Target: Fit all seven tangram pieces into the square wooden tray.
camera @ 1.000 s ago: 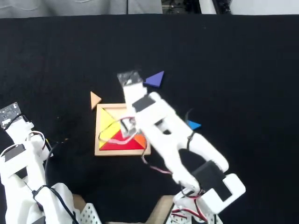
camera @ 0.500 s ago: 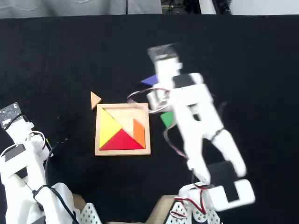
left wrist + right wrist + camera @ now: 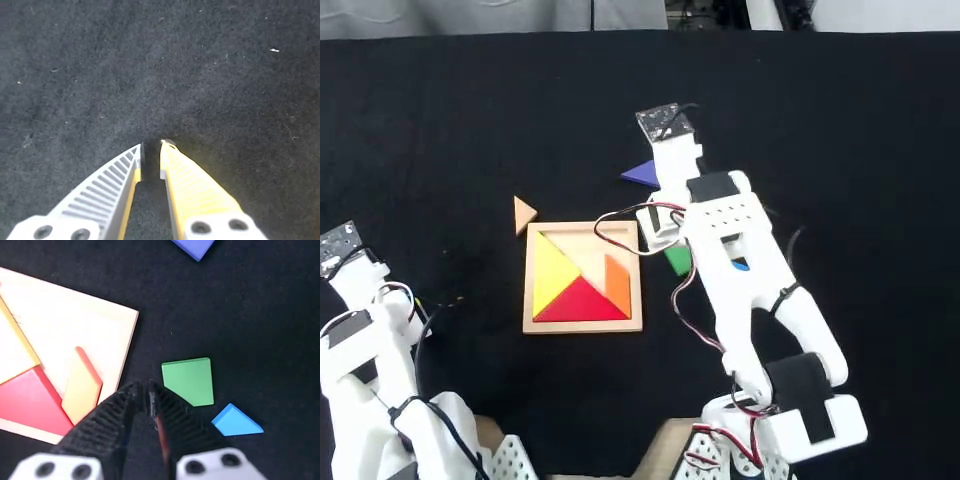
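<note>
The right fingers hang just beside the green square, nearly pressed together and empty, near the tray. Lowered like this, they would likely shove the square into the blue triangle. The left fingers, together and empty, sit over bare table.

Nothing for you to read here: no legible text, numbers, labels or signs anywhere in these views.
</note>
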`<action>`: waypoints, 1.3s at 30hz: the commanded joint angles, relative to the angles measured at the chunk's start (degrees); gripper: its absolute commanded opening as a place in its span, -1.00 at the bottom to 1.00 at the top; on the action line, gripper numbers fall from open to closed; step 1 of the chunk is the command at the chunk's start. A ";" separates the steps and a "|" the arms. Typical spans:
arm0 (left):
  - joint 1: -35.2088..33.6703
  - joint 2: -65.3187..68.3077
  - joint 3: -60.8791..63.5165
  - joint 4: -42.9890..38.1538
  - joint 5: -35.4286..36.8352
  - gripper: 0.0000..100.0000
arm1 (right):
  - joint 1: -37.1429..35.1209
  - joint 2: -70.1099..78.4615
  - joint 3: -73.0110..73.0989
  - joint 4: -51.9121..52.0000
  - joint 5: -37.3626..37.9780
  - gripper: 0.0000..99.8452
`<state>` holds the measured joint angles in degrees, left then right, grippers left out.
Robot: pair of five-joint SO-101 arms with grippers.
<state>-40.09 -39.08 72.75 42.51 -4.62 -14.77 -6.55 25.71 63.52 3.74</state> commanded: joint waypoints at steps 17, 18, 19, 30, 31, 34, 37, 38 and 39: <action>-0.40 -1.14 -1.19 -0.88 -0.26 -0.84 | 15.56 -3.21 1.36 8.79 15.38 -0.78; -0.40 -1.14 -1.19 -0.88 -0.26 -0.84 | 14.24 -3.21 0.04 9.23 14.77 -0.77; -0.40 -1.14 -1.19 -0.88 -0.26 -0.84 | 13.19 -3.21 -1.10 10.11 14.33 -0.76; -0.13 -1.14 -1.10 -0.88 -0.26 -0.84 | 9.23 -2.24 -13.93 6.42 13.89 -0.64; -0.13 -1.14 -1.10 -0.88 -0.26 -0.84 | 7.82 -1.45 -16.92 6.24 13.98 -0.64; -0.40 -1.14 -1.10 -0.79 -0.26 -0.84 | 4.66 4.70 -28.00 6.95 14.24 -0.64; -0.40 -1.14 -1.10 -0.79 -0.26 -0.85 | 3.60 15.34 -40.66 10.90 16.35 -0.64; -0.40 -1.14 -1.10 -0.79 -0.26 -0.85 | 3.60 19.12 -45.05 12.92 17.32 -0.64; -0.40 -1.14 -1.10 -0.79 -0.26 -0.85 | 3.60 22.90 -49.19 14.95 18.20 -0.64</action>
<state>-40.09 -39.08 72.75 42.51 -4.62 -10.46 8.13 -9.27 74.24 19.65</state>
